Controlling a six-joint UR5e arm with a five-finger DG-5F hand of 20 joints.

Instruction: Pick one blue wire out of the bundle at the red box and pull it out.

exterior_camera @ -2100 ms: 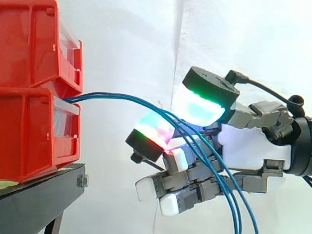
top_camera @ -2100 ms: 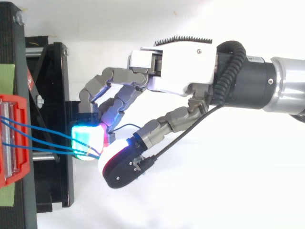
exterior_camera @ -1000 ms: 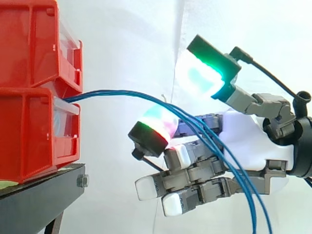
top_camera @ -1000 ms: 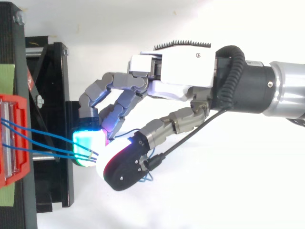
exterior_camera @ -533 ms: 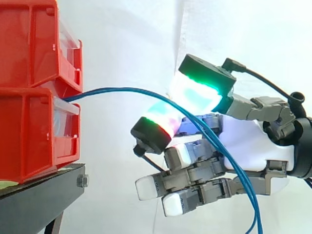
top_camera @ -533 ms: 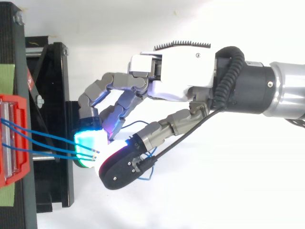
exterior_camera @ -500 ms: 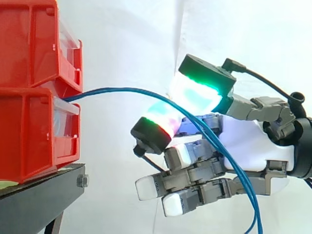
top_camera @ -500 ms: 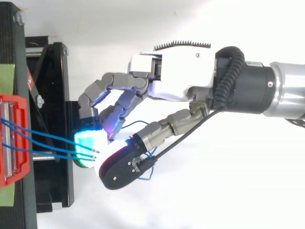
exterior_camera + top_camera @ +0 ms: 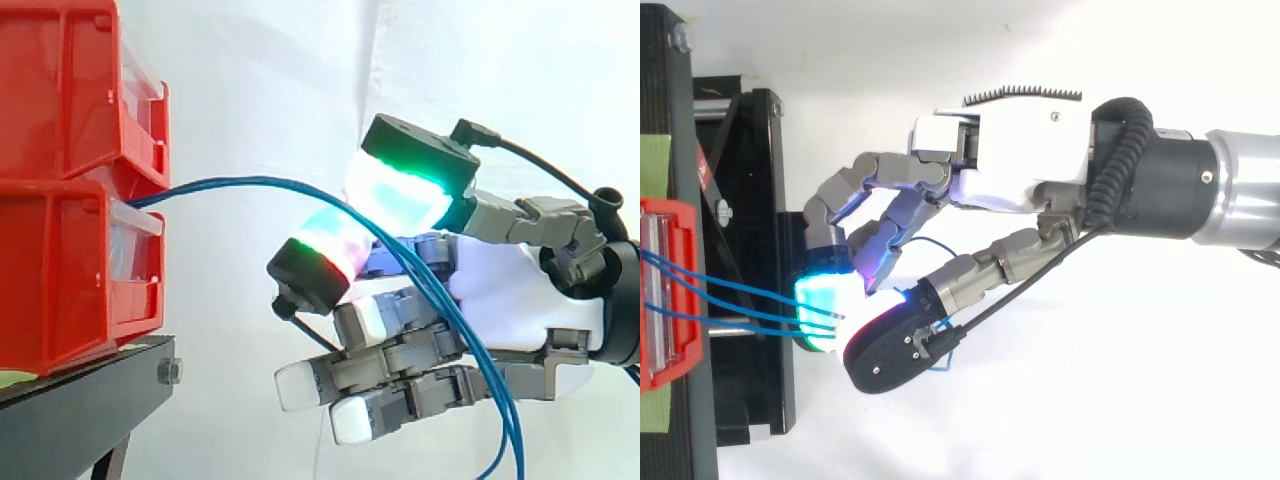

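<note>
Blue wires (image 9: pixel 250 185) leave the front of the lower red box (image 9: pixel 60 280) and arc right and down past the hand (image 9: pixel 510 300). In the top view several blue wires (image 9: pixel 730 285) run from the red box (image 9: pixel 665 290) at the left edge into the glowing pads. The thumb pad (image 9: pixel 400 185), green and cyan, presses down towards a red-green finger pad (image 9: pixel 320 255), and the wires pass between the two. The other fingers stay half curled below, holding nothing. How many wires are pinched I cannot tell.
A second red box (image 9: pixel 60 90) is stacked on the lower one. Both rest on a black stand (image 9: pixel 70 420), which also juts out towards the fingertips (image 9: pixel 750 200). A white curtain hangs behind. The arm (image 9: pixel 1230 190) comes in from the right.
The thumb rose away from the finger pad about a second ago, then dropped back onto it. The spread wires have drawn together into one tight arc.
</note>
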